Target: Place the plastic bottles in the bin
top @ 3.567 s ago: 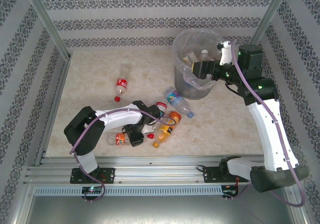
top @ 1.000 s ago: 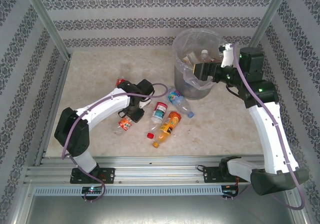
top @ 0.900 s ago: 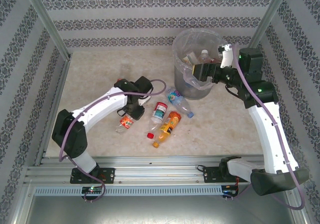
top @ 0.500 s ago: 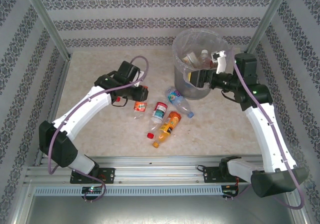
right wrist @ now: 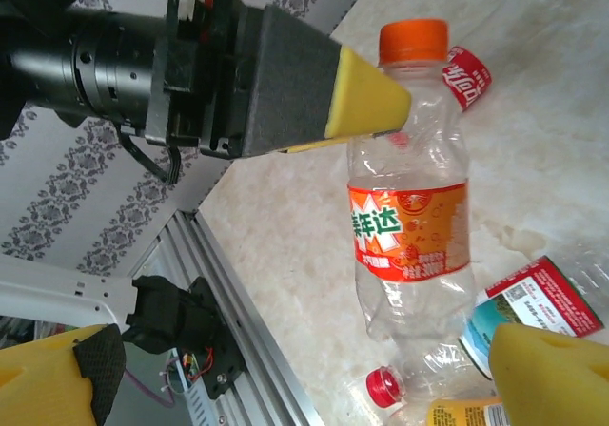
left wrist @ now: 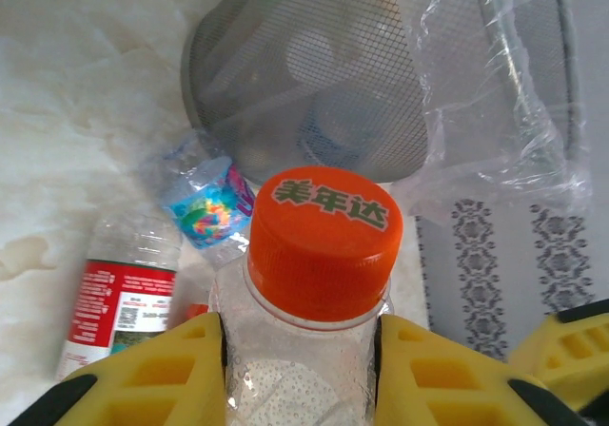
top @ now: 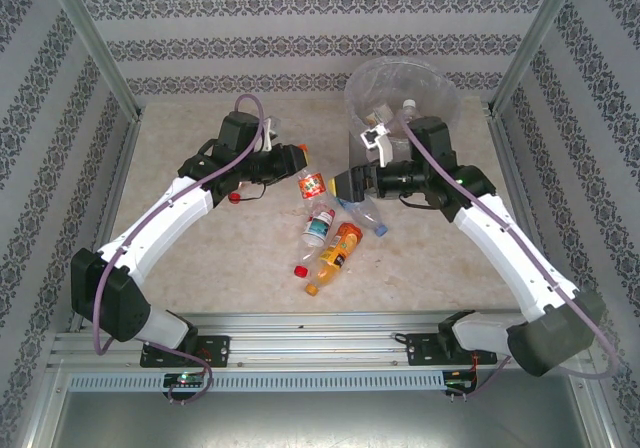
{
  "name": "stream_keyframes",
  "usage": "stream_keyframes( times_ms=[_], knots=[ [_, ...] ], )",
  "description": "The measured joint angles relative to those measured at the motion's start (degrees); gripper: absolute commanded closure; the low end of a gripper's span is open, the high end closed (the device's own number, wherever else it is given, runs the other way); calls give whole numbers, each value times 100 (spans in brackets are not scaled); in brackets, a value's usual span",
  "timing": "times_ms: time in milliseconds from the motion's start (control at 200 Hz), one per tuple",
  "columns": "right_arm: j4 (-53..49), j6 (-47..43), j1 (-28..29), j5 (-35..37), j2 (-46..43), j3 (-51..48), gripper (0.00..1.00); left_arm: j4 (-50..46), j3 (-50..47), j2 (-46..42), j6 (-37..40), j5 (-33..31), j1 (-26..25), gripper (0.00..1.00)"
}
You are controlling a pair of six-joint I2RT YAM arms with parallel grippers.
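Observation:
My left gripper (top: pixel 298 168) is shut on a clear plastic bottle (top: pixel 311 182) with an orange cap (left wrist: pixel 324 245) and orange label (right wrist: pixel 409 236), held above the table left of the bin. The grey mesh bin (top: pixel 432 90), lined with a clear bag (left wrist: pixel 495 112), stands at the back right with bottles inside. My right gripper (top: pixel 345 183) hangs open in front of the bin, facing the held bottle, its yellow fingers (right wrist: pixel 547 374) wide apart. On the table lie a red-labelled bottle (top: pixel 320 225), an orange juice bottle (top: pixel 338 253) and a crushed blue-labelled bottle (top: pixel 367 214).
A red-capped bottle (top: pixel 236 196) lies under my left arm. Another red cap (top: pixel 301 270) sits beside the juice bottle. Patterned walls close the table at the back and both sides, and an aluminium rail (top: pixel 300 333) runs along the near edge.
My left arm has lifted the orange-labelled bottle off the table and carried it up and right toward the bin. My right arm has swung from the bin's rim down and left toward it.

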Motion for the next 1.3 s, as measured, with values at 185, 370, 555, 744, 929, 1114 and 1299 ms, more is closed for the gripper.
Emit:
stream_keyframes(
  times_ms=[185,370,555,744,929,1114,1299],
  knots=[
    [146,-11,166,267,345,-7,3,378,-131,-50,-533,400,46,70],
    [223,-9,291,428,651,-4,3,619,-227,-94,-809,662,72,70],
    [282,-11,417,496,940,101,6,765,-232,-94,-918,822,72,70],
    [319,-26,553,549,1156,199,24,846,-232,-94,-955,940,72,70],
    [313,-129,562,597,1172,221,44,850,-232,-96,-951,977,79,69],
    [310,-160,562,621,1172,234,56,859,-232,-96,-973,1025,109,35],
    [240,-153,511,669,1062,238,56,1021,-232,-118,-815,1073,120,0]
  ],
)
